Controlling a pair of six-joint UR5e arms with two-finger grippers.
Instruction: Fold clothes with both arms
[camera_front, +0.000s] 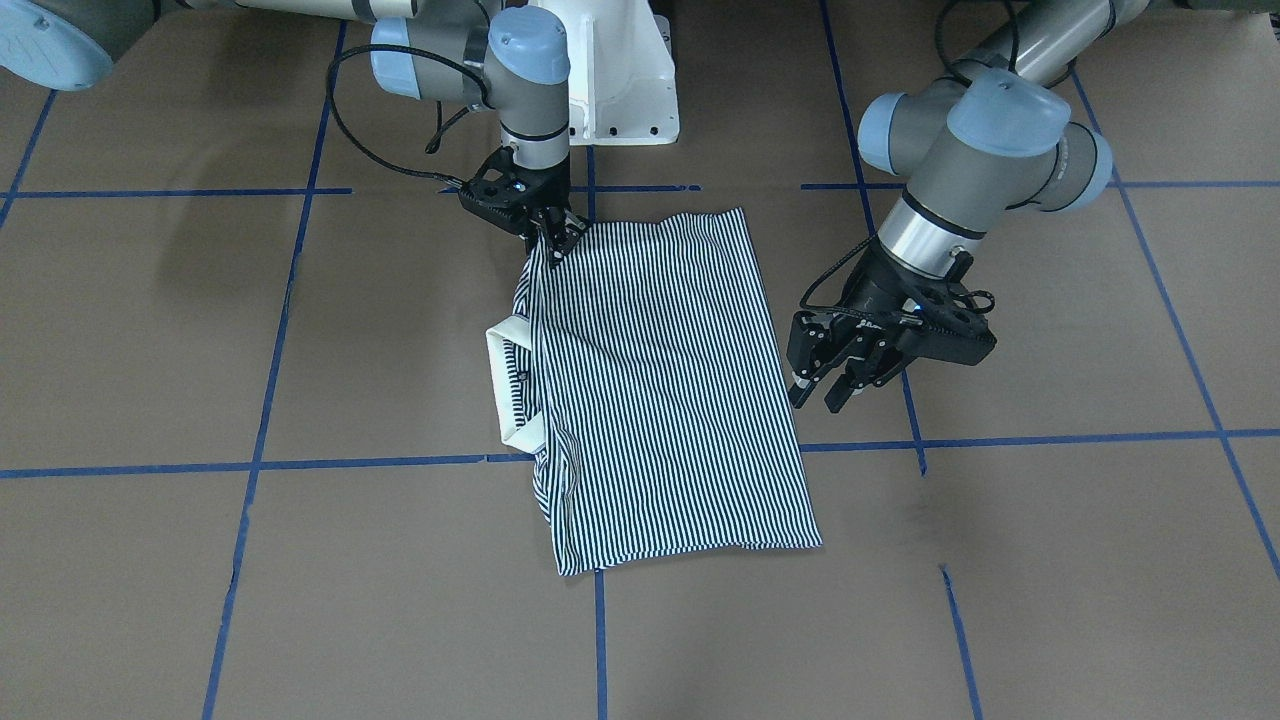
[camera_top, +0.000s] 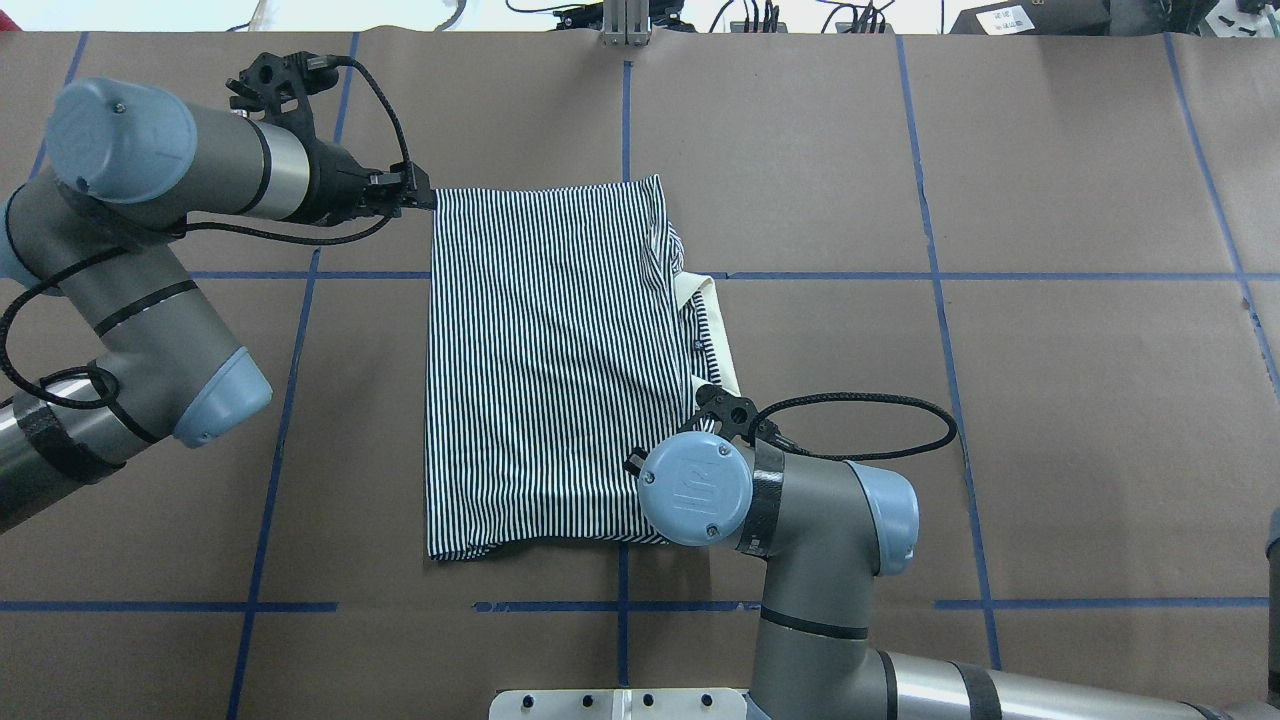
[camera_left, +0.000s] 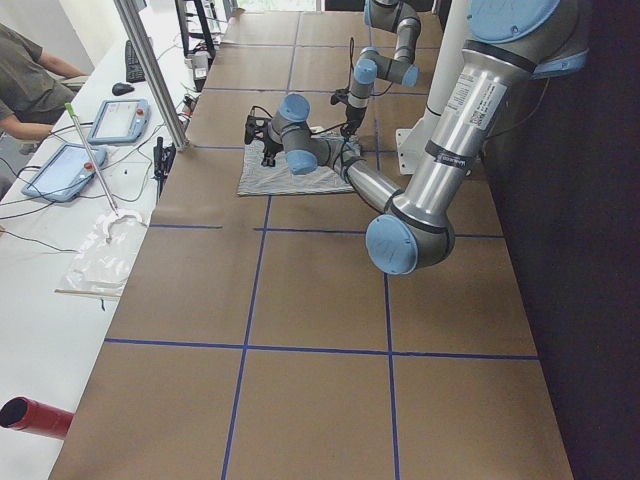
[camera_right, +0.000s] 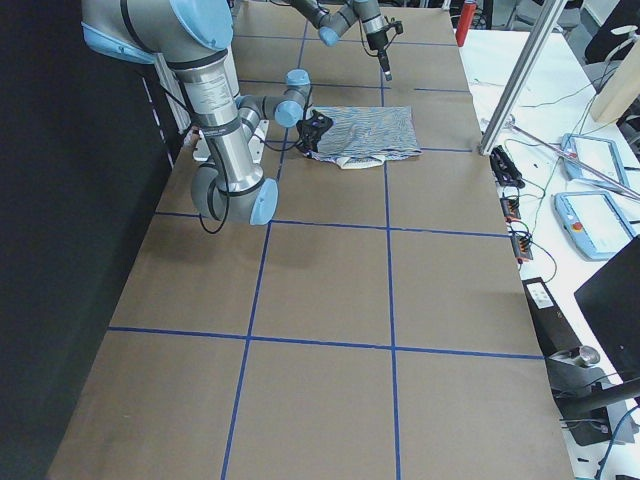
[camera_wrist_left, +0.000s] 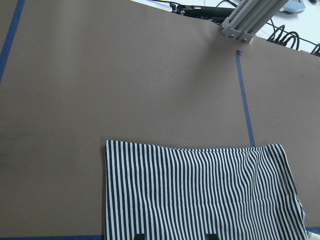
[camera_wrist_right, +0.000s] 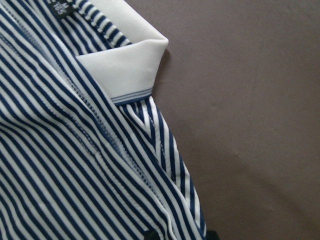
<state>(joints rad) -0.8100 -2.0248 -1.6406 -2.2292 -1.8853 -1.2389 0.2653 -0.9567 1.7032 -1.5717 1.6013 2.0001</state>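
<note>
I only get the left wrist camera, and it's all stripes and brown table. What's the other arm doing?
Observer: The right gripper is open, about to close on the shirt at the corner nearest the robot, on its right side.
Operator: Does the shirt have a collar? I can't see one.
Observer: Yes, a cream collar sticks out of the shirt's edge on the robot's right.
Operator: Is my gripper holding anything?
Observer: No. The left gripper is open and empty, raised off the table by the shirt's edge.
</note>
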